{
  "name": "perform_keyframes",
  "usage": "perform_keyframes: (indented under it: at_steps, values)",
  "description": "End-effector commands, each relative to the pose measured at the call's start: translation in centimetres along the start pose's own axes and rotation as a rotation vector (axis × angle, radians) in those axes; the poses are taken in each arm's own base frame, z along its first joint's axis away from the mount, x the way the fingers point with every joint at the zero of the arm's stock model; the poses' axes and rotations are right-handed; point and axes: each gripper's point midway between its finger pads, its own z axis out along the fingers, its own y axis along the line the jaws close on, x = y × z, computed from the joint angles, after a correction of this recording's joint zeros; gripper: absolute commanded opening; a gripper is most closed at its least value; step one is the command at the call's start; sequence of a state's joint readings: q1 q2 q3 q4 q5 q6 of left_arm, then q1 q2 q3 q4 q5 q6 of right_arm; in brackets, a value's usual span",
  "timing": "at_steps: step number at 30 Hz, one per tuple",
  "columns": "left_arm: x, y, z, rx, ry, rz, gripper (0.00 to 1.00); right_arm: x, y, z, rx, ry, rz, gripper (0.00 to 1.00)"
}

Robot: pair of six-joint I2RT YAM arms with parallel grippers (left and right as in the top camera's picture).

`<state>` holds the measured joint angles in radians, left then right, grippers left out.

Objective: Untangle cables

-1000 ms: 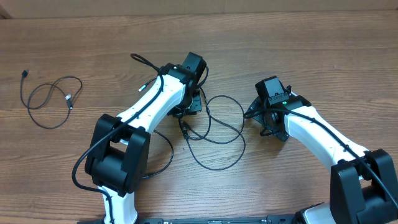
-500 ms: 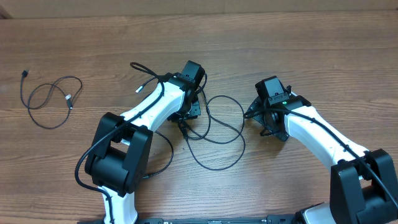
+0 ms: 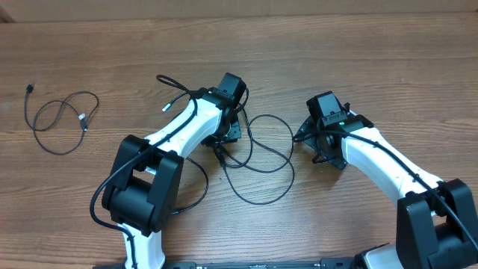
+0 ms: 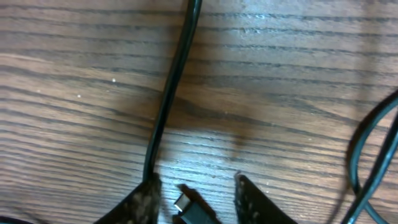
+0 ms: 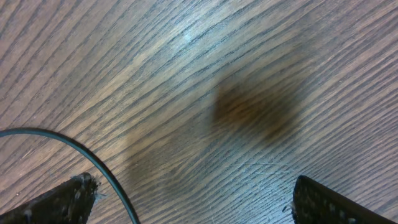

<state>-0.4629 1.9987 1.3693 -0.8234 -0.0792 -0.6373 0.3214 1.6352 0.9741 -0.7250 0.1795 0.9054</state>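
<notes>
Where the cables [image 3: 258, 163] lie tangled on the bench [image 3: 388, 60], the left pincer [image 4: 196, 191] is set low, jaws parted around a plug end [image 4: 186, 204], unclamped, probably for drawing it free. Right pincer [image 5: 193, 202] is held wide, empty, beside a strand [image 5: 99, 169]. One cable [image 3: 63, 119] lies well apart, leftward.

Thin black cables [image 3: 261, 202] sprawl in overlapping loops at centre; a separate, loosely coiled cable [image 3: 82, 119] lies well apart, far left.
</notes>
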Motion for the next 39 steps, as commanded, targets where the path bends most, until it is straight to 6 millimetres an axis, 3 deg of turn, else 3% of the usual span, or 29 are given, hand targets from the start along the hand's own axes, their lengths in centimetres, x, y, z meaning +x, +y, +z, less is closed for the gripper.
perform_keyframes:
  at_steps: [1, 6, 12, 22, 31, 35, 39]
  values:
    - [0.0, 0.9, 0.5, -0.053, -0.014, -0.008, 0.44, -0.2, 0.0, -0.3, -0.012, -0.007, 0.013, 1.0]
    - [0.4, -0.5, 0.5, 0.019, 0.013, 0.093, 0.44, -0.2, 0.0, -0.3, -0.012, -0.007, 0.013, 1.0]
    - [0.1, -3.0, 0.3, 0.141, -0.005, 0.303, 0.54, -0.2, 0.0, -0.3, -0.012, -0.007, 0.013, 1.0]
    - [-2.8, 0.0, 0.4, -0.008, -0.11, 0.291, 0.76, -0.2, 0.0, -0.3, -0.012, -0.007, 0.013, 1.0]
    - [-1.7, 0.7, 0.6, -0.007, -0.049, 0.281, 0.74, -0.2, 0.0, -0.3, -0.012, -0.007, 0.013, 1.0]
    - [-0.6, -0.2, 0.7, 0.058, -0.001, 0.282, 0.7, -0.2, 0.0, -0.3, -0.012, -0.007, 0.013, 1.0]
    - [0.1, 0.5, 1.1, 0.036, 0.022, 0.199, 0.64, -0.2, 0.0, -0.3, -0.012, -0.007, 0.013, 1.0]
